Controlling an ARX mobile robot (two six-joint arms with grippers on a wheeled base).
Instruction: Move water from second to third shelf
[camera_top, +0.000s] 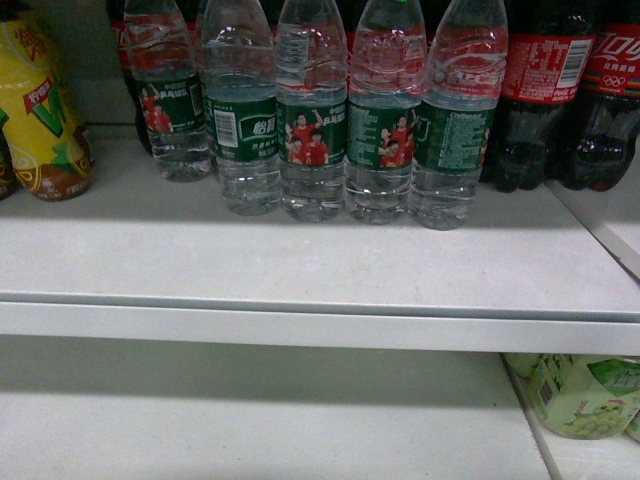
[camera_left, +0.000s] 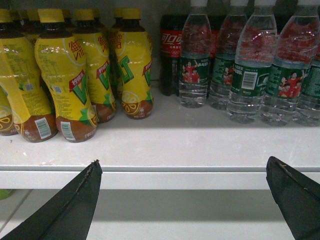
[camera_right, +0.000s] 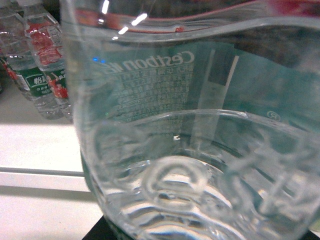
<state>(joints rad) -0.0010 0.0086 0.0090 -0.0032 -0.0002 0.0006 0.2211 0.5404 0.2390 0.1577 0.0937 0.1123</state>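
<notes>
Water bottle right up against right cam, pincer hidden, grip unclear; left pincer open, well apart.

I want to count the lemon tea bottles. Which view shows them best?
The left wrist view: a whole cluster of yellow lemon tea bottles stands on the shelf. The head view catches only one at its left edge; the right wrist view shows none.

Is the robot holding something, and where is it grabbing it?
Left gripper: open, holding nothing. A water bottle fills the right wrist view, but no fingers show, so cannot tell.
</notes>
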